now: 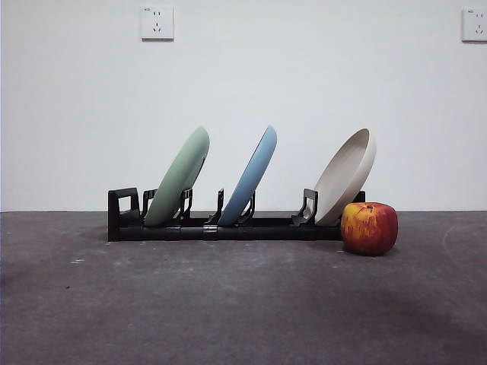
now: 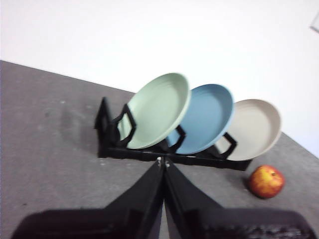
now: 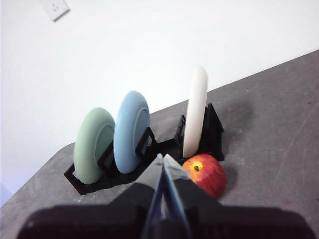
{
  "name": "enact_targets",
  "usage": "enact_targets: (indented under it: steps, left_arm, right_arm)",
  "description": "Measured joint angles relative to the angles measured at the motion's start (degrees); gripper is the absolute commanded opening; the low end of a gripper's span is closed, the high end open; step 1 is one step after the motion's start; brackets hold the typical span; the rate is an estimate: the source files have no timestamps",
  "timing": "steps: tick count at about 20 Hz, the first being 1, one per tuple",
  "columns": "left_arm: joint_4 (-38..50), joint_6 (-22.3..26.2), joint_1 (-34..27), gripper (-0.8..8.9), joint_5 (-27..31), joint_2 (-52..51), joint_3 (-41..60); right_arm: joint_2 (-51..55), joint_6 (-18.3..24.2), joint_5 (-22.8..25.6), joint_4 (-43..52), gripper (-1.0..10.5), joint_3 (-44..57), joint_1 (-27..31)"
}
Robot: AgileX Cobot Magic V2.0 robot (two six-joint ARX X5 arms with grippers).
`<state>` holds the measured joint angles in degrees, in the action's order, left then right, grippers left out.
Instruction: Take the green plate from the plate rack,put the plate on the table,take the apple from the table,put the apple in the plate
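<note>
Dark grey and faintly mottled, the table [image 1: 228,304] lies bare across its whole near stretch in the front view, giving open room ahead of the rack and out to both side edges. No brand, label or writing can be read on anything. Nearest of the things is the apple [image 1: 370,228], red with yellow-orange streaks and a dark stem dimple on top, sitting on the table just before the rack's right end, below the beige plate [image 1: 346,182]. Behind it the rack [image 1: 213,226], long, low and black, holds three plates in its slots, all leaning the same way. The green plate [image 1: 181,179], matte pale sage with a raised rim, stands in the left slot, with an empty holder beyond it at the rack's left end. The blue plate [image 1: 251,175] is in the middle and the beige one at the right. Farthest back, a white wall carries two sockets [image 1: 157,23].

The left pincer [image 2: 163,162] is clenched, tips together, apart from the rack. The right pincer [image 3: 163,159] is likewise clenched, well away from the apple, not touching it.
</note>
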<state>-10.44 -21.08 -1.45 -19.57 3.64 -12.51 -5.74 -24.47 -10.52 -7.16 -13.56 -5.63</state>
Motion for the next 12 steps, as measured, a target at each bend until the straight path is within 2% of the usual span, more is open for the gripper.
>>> enact_targets:
  steps: [5,12]
  left_arm:
    - [-4.57,0.5,0.0,-0.06,-5.75,6.14,-7.61]
    - [-12.35,5.46,0.0,-0.07,-17.51,16.17,-17.73]
  right_arm:
    - [-7.5,2.62,-2.89,-8.96,-0.1,-9.88,0.0]
    - [-19.34,12.61,-11.28,-25.07,-0.1,-24.92,0.0]
